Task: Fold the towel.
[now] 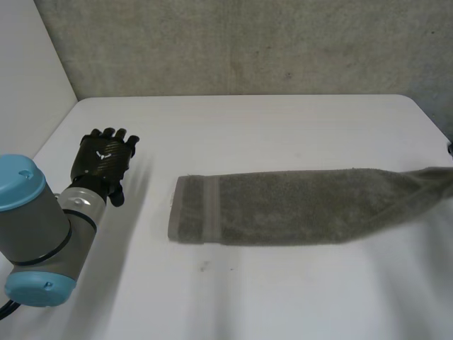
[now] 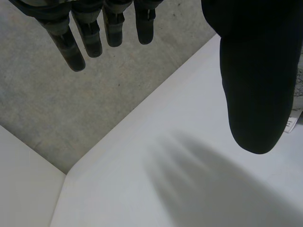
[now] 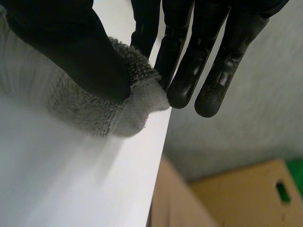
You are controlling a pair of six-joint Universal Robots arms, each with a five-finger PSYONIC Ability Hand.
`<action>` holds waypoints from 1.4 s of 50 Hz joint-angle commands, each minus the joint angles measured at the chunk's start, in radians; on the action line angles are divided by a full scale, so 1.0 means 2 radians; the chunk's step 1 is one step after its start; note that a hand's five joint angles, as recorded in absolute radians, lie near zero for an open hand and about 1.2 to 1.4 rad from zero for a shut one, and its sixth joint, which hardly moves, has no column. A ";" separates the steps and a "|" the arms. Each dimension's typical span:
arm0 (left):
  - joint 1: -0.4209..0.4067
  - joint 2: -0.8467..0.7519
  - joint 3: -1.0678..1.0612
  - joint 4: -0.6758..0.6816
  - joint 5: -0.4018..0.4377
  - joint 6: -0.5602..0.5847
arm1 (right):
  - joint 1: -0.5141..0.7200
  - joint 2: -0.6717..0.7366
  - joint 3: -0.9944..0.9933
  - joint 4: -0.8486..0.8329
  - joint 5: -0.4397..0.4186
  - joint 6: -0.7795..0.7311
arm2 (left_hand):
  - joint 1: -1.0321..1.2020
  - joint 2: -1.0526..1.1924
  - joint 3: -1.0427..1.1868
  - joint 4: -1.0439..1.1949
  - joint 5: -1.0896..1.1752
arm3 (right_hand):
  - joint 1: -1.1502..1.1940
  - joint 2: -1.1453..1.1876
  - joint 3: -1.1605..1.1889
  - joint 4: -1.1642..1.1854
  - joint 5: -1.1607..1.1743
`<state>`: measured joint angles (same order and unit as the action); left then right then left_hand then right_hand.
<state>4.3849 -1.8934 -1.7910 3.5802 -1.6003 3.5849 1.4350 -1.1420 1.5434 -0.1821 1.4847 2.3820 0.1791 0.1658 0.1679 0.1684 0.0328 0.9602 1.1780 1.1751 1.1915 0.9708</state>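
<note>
While my right robot hand point(image 3: 71, 52) pinches one end of the towel point(image 1: 283, 205), that end sits at the right edge of the tabletop point(image 1: 248, 120), raised slightly off the surface. The thumb presses the terry pile against the fingers point(image 3: 187, 71), which are straight and close together. This grip suits lifting a soft end without disturbing the rest of the cloth. I judge the pinched part to be a corner of that end, but the cloth is bunched there and it may be the end hem.

The towel lies as a long narrow strip, running from the middle of the tabletop out to the right edge. Its free end, marked by a woven band point(image 1: 210, 210), lies flat on the side toward the left edge.

My left robot hand point(image 1: 105, 159) hovers above the tabletop near the left edge, well apart from the towel. Its fingers point(image 2: 94, 38) are straight and slightly spread, with the thumb held away from them, and it holds nothing. This position keeps it clear of the strip yet near enough to reach the banded end.

Step in hand: end secured, fold not yet made. The next move calls for carrying the held end across to the banded end.

Caution: nothing weighs down the free end, so the strip may drag instead of doubling over. The pinch covers little cloth and may slip.
</note>
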 commanded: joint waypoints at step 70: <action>-0.116 -0.072 0.017 -0.021 -0.008 -0.081 | 0.218 -0.003 0.084 -0.047 -0.044 0.192 | 0.007 0.014 0.013 0.012 -0.007 | 0.218 0.109 0.111 0.102 0.125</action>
<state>4.1389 -2.0913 -1.6802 3.5653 -1.6150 3.4203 1.8849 -1.1060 1.7516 -0.2655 1.3896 2.8483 0.1791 0.1675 0.1684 0.1687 0.0328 0.9127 1.1778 1.1820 1.1890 0.9504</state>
